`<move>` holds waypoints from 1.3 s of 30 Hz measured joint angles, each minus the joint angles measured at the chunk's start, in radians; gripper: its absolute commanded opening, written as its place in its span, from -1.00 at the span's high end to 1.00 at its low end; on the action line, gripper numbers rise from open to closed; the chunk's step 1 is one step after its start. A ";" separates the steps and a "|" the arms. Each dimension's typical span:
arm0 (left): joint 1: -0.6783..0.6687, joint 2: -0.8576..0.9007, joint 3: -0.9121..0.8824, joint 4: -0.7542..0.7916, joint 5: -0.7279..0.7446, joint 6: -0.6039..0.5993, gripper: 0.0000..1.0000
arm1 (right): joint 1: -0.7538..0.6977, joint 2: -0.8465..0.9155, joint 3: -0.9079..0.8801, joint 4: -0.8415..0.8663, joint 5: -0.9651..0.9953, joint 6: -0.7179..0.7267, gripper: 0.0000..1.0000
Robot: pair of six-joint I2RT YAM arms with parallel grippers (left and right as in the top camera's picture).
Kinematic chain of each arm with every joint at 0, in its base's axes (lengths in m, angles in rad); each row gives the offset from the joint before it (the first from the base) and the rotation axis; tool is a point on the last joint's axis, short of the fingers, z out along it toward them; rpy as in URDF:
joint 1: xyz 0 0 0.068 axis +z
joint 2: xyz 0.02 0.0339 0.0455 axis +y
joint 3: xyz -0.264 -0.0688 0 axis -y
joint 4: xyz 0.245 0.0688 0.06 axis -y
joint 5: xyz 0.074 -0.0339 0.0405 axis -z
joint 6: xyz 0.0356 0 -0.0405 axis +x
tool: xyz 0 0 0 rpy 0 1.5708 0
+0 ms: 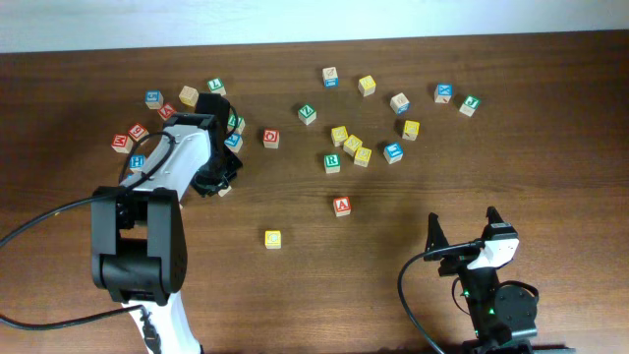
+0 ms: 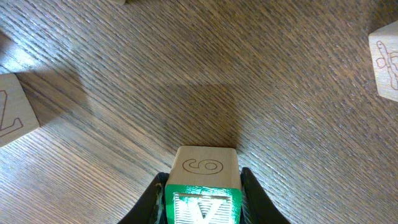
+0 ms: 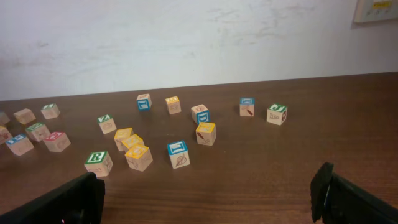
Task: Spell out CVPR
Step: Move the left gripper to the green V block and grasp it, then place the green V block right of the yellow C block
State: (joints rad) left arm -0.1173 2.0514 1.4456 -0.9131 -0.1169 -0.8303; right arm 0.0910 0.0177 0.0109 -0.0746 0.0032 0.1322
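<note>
The wooden cube with a green face bearing a white V [image 2: 205, 167] is clamped between the two black fingers [image 2: 151, 200] of my left gripper [image 2: 203, 202]. Its bare side face shows an outlined 6 or 9. I cannot tell whether it rests on the dark brown wooden table [image 2: 186, 56] or hangs just above it; a soft shadow lies on the wood just past it. In my wrist view a pale cube with an outlined 7 [image 2: 13, 115] lies at the left edge and a pale cube with a line drawing [image 2: 385, 59] at the right edge, both apart from the one I hold.

From overhead, my left gripper [image 1: 218, 177] is over the left part of the table [image 1: 550, 167], at the lower right fringe of a loose scatter of lettered cubes [image 1: 139, 131]. Towards the middle lies the wooden cube with a green R [image 1: 332, 162], just beside a cluster of yellow-faced cubes [image 1: 351, 145]. Nearer me are a cube with a red A [image 1: 342, 206] and a lone yellow-faced cube [image 1: 272, 238].

My right gripper [image 1: 462, 241] is at the near right of the table, well apart from every cube. Its fingers [image 3: 68, 199] are spread wide with nothing between them.
</note>
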 measured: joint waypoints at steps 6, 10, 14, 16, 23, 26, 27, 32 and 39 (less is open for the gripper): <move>0.000 -0.005 0.008 -0.079 0.000 0.000 0.58 | 0.000 0.000 0.000 0.000 0.000 0.001 -0.97; 0.000 -0.163 0.010 -0.120 0.014 0.000 0.60 | 0.000 0.000 0.000 0.000 0.000 0.000 -0.97; -0.047 -0.394 0.023 -0.161 0.121 0.001 0.55 | 0.000 0.000 0.000 0.000 0.000 0.000 -0.97; -0.204 -0.426 0.024 -0.158 0.177 0.002 0.55 | 0.000 0.000 0.000 0.000 0.000 0.000 -0.97; -0.608 -0.406 0.024 -0.171 0.143 0.004 0.54 | 0.000 0.000 0.000 0.000 0.000 0.000 -0.97; -0.684 -0.325 0.024 -0.182 0.104 0.003 0.53 | 0.000 0.000 0.000 0.000 0.000 0.000 -0.97; -0.692 -0.281 0.024 -0.183 0.096 0.002 0.53 | 0.000 0.000 0.000 0.000 0.000 0.000 -0.97; -0.691 -0.166 0.024 -0.189 0.037 0.000 0.52 | 0.000 0.000 0.000 0.000 0.000 0.000 -0.97; -0.687 -0.079 0.014 -0.210 -0.071 0.000 0.47 | 0.000 0.000 0.000 0.000 0.000 0.000 -0.97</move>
State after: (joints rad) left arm -0.8047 1.9724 1.4601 -1.1229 -0.1879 -0.8299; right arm 0.0910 0.0177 0.0109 -0.0742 0.0032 0.1318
